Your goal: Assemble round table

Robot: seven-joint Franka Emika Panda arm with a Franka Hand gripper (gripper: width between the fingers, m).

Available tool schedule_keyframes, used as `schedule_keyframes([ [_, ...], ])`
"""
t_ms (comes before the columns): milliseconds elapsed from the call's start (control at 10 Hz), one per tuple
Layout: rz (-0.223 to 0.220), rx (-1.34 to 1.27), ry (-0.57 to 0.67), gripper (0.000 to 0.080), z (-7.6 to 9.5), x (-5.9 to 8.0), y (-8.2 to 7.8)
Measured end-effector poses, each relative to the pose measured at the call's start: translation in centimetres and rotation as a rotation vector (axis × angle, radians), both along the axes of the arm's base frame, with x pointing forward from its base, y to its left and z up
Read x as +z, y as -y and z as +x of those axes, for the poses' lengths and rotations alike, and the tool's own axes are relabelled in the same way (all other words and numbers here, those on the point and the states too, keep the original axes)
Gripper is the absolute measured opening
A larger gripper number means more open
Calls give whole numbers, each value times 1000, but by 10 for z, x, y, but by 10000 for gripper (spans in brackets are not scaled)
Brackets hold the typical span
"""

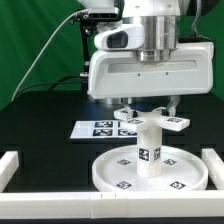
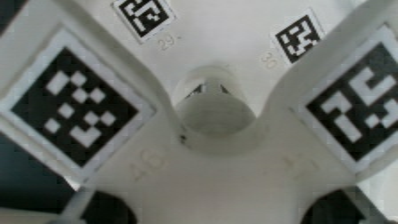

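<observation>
The large round disc point(image 1: 115, 172) lies flat at the front of the table, with the short cylindrical leg point(image 1: 150, 148) standing upright in its middle. My gripper point(image 1: 149, 108) hangs straight over the leg and is shut on the cross-shaped base point(image 1: 176, 123), holding it level at the leg's top end. I cannot tell whether base and leg touch. In the wrist view the base point(image 2: 214, 150) fills the picture, with its tagged arms spread and the round leg below it in the middle. My gripper point(image 2: 222, 212) grips it at the picture's edge, where the dark fingertips point(image 2: 107, 208) show.
The marker board point(image 1: 92, 128) lies on the black table behind the disc. The white border rail point(image 1: 14, 165) runs along both sides and the front edge. A green backdrop and a cable stand behind at the exterior view's left.
</observation>
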State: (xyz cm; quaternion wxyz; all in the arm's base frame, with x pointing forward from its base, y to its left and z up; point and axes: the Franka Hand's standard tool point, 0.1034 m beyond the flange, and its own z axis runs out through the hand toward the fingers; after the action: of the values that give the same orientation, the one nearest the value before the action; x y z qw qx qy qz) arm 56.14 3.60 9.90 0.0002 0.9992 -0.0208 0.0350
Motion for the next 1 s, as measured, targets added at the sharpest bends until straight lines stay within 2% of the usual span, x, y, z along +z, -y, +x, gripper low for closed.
schedule_keyframes([
  [200, 22, -240, 12, 442, 1, 0, -5],
  [400, 71, -517, 8, 442, 0, -1, -4],
  [800, 99, -774, 0, 442, 0, -1, -4],
  [1000, 125, -999, -8, 442, 0, -1, -3],
])
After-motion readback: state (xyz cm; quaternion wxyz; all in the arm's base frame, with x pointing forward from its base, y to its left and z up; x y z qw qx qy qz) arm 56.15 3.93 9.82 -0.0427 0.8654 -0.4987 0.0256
